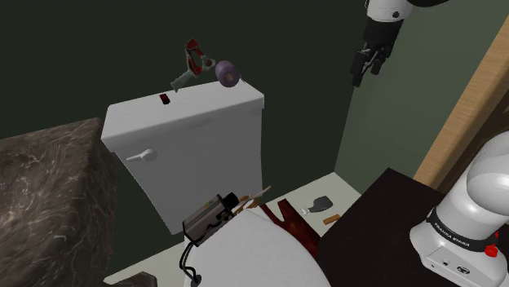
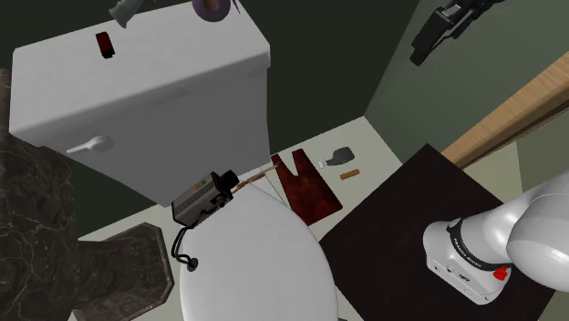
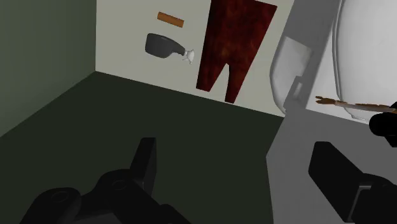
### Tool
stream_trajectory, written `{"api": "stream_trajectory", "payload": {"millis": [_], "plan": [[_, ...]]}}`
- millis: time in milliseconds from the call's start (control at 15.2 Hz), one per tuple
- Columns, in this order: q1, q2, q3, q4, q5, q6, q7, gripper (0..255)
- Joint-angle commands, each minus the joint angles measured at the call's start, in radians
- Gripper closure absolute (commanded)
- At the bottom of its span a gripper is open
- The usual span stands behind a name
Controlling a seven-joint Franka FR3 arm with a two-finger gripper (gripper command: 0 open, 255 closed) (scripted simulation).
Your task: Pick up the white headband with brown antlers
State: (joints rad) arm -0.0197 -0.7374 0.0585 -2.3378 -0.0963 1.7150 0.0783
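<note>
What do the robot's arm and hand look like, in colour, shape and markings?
The arm is white and rounded, with dark joints. Near its base there is small dark lettering and a red button. The hand is all black, with two blocky fingers.

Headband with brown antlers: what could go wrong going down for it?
The open black gripper hangs high beside the white toilet tank; descending may clip its edge. The brown-antlered headband lies beside the grey boxy device on the white toilet lid, so the gripper could knock that instead.
</note>
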Motion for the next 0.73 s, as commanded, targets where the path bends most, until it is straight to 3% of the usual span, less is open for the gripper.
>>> {"api": "stream_trajectory", "payload": {"millis": [0, 660], "plan": [[0.000, 0.000, 0.000, 0.000, 0.000, 0.000, 0.000, 0], [-0.023, 0.135, 0.194, -0.117, 0.143, 0.148, 0.439, 0]]}}
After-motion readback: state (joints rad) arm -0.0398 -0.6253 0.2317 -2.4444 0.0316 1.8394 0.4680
